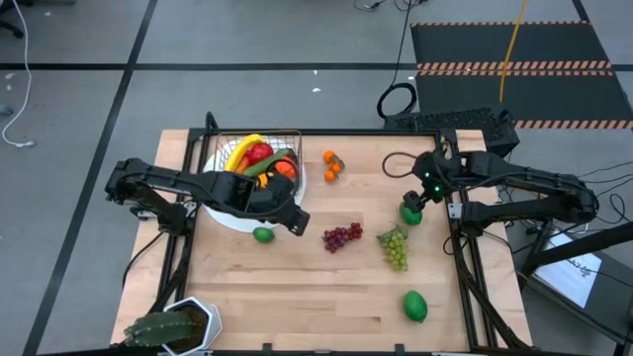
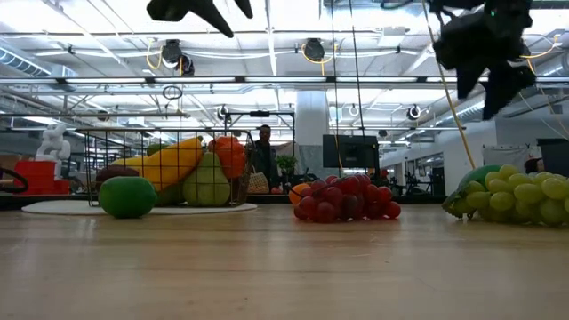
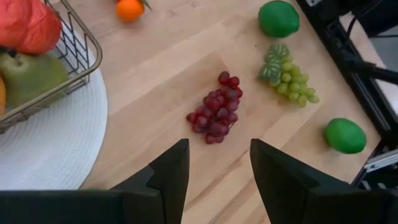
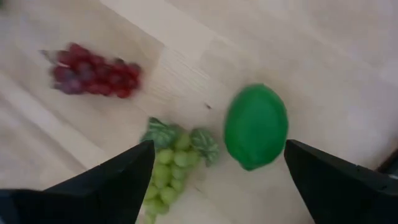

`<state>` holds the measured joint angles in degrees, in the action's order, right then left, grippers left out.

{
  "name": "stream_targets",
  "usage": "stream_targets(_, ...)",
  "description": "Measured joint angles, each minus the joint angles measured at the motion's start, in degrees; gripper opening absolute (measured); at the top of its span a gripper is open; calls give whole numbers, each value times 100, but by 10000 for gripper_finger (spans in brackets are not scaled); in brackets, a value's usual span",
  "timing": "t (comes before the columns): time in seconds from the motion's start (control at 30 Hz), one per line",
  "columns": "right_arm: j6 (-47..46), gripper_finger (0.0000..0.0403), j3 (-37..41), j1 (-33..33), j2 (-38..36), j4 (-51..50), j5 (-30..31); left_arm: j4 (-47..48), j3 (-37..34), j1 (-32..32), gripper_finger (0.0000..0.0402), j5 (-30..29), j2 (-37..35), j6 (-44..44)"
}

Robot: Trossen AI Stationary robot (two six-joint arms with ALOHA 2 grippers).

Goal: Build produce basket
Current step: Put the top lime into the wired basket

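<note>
Right claw [image 4: 214,180] hovers wide open, empty, directly above green lime [image 4: 255,127]

table: pale wooden plank top [image 1: 326,297], smooth, satin sheen | basket: thin dark metal wire grid [image 3: 78,53], matt | plate under basket: round, white, woven-textured surface [image 3: 56,146] | red grape bunch beside plate: glossy plastic beads [image 3: 216,114] | lime: green, smooth plastic [image 4: 255,126], slight gloss
</note>
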<state>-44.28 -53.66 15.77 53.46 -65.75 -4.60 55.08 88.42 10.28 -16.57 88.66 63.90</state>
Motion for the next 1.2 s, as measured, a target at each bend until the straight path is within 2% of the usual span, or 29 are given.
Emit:
stream_targets(0.27, 178, 398, 774, 0, -3, 219, -9, -17, -2, -2, 170, -8, 0, 101)
stream_targets(0.67, 299, 394, 1838, 0, 12, 1096, -23, -15, -2, -2, 170, -7, 0, -7)
stream_targets(1.0, 294, 392, 2518, -2, 12, 2133, -302, -15, -2, -2, 170, -7, 2, -54)
stream_targets(1.2, 294, 359, 2572, -2, 12, 2144, -302, -115, -4, -2, 170, -5, 2, -100)
